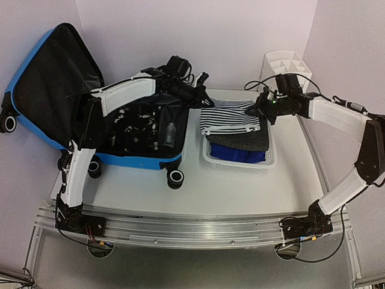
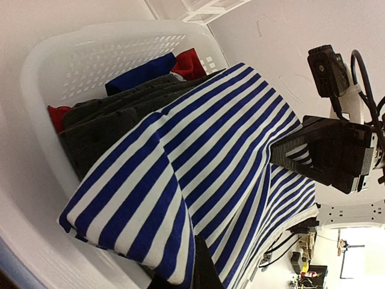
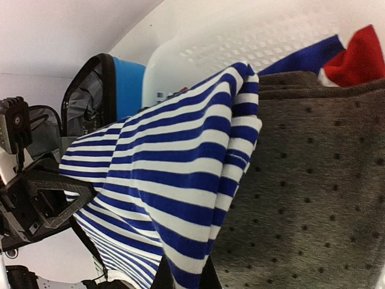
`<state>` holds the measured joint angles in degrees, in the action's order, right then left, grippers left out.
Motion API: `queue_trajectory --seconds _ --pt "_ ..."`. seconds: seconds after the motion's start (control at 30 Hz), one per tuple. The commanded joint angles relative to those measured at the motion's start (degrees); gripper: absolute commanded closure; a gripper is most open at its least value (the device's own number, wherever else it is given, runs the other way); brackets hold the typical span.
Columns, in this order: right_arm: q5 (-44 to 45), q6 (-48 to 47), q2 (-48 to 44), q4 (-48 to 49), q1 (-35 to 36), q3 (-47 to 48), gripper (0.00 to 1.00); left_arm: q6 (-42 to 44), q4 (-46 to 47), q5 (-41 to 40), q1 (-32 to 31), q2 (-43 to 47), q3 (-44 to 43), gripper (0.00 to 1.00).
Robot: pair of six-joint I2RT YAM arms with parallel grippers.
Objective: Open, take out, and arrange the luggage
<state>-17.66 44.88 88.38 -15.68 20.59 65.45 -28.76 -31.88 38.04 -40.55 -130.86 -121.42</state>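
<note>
The white bench [image 1: 240, 192] sits in a corner of pale, bare walls, with a ribbed aluminium rail [image 1: 192, 232] along its near edge. A white perforated plastic basket [image 1: 210, 158] stands near the middle of the bench. It holds a folded dark grey dotted cloth [image 1: 246, 139] over a bright blue cloth [image 1: 237, 155], and a scrap of red fabric [image 2: 191, 60] shows at its far end.

A blue-and-white striped cloth [image 1: 231, 117] lies spread over the basket's top. The left pincer [image 1: 204, 101] is clamped on its left edge and the right pincer [image 1: 260, 110] on its right edge.

Just left of the basket lies the large bright blue hard-shell suitcase [image 1: 54, 84]. It is open, with its black-lined lid tilted against the wall. Black-and-white patterned fabric [image 1: 135, 123] and a small grey object [image 1: 170, 133] lie in its lower half, and the left arm crosses above them. A black-and-white wheel [image 1: 175, 177] sits at the corner nearest the basket.

Behind the basket, to the right, a white compartmented organizer [image 1: 286, 63] stands in the corner.
</note>
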Motion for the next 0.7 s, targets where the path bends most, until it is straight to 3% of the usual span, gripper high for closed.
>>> queue_trajectory --seconds 0.0,0.6,0.67 --pt "-2.64 -5.51 -2.72 -5.62 -5.01 -2.76 1.00 -2.08 2.39 -3.01 -1.69 -2.90 -6.42 1.00" --pt "-2.40 -7.31 -0.78 -7.27 -10.66 -8.60 1.00 0.12 4.29 -13.13 -4.81 -8.60 -8.58 0.95" --pt "-1.57 -7.28 -0.90 -7.34 -10.69 -8.96 0.95 1.96 3.39 -14.63 -4.80 -8.58 -8.60 0.94"
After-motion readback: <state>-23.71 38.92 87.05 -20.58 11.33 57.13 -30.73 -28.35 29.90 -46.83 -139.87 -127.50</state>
